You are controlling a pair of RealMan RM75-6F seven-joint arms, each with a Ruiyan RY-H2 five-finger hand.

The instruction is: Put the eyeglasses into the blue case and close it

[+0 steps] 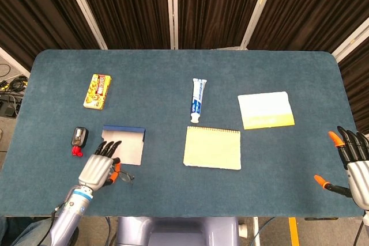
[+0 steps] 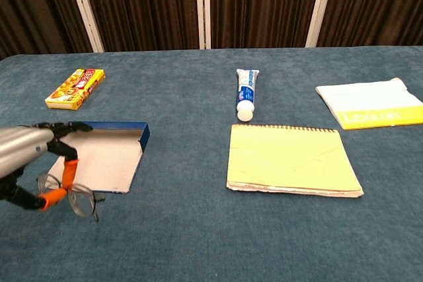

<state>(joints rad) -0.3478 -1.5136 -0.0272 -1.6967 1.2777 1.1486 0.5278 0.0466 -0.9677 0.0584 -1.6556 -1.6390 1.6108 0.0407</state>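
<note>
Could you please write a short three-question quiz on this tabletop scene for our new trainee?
1. True or false: the blue case lies open.
2. Which hand holds the eyeglasses: A) left hand, B) right hand?
3. What lies directly beyond the yellow notebook, away from the robot?

Key: 1 true. 2 A, pinched in its fingers. 3 the toothpaste tube.

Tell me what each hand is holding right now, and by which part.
The left hand holds the eyeglasses, pinched at the frame by one lens, just in front of the open blue case. The right hand holds nothing, its fingers apart.
</note>
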